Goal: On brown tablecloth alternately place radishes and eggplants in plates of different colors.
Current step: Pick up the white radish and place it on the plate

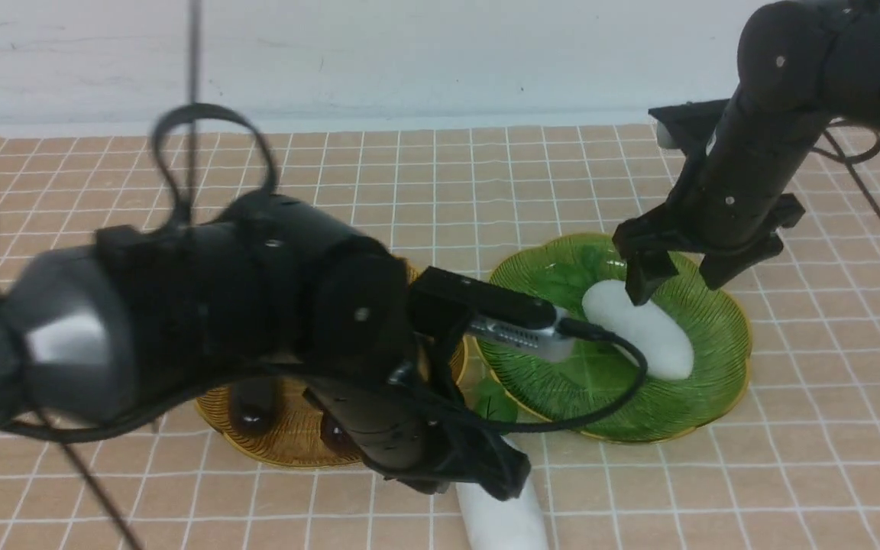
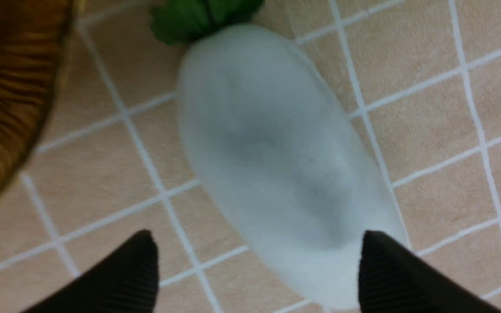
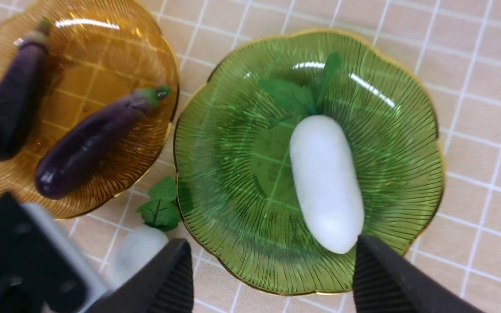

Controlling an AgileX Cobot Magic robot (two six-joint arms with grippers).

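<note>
Presently, left claw (image 2: 257, 243): released and gripping nothing, its fingers standing spread. It is hovering low over the loose radish (image 2: 276, 152). One finger is overlapping that radish's blunt end and the other is standing clear of it.
Reason for left posture: judged to be straddling the radish across its width, which is the narrow way to pinch it.
Loose radish: lying flat on the brown tablecloth (image 2: 450, 143), just beside the amber plate (image 3: 102, 52). Its leafy top is pointing toward the gap between the two plates, and it is not yet in either one.
Right claw (image 3: 272, 243): released and holding nothing, fingers spread wide, hanging over the green plate (image 3: 407, 108). One finger is sitting well above the plated radish (image 3: 324, 182); there is no contact.
Plated radish: resting inside the green plate, off centre, its leaves lying on the plate floor.
Eggplants (image 3: 94, 139): both lying in the amber plate, side by side and apart.
Reason for layout: each plate colour is taking one kind of vegetable.
Task standing: judged three of four placed, with the loose radish apparently going to the green plate.
Markings: no brand, label or writing is showing legibly anywhere.
</note>
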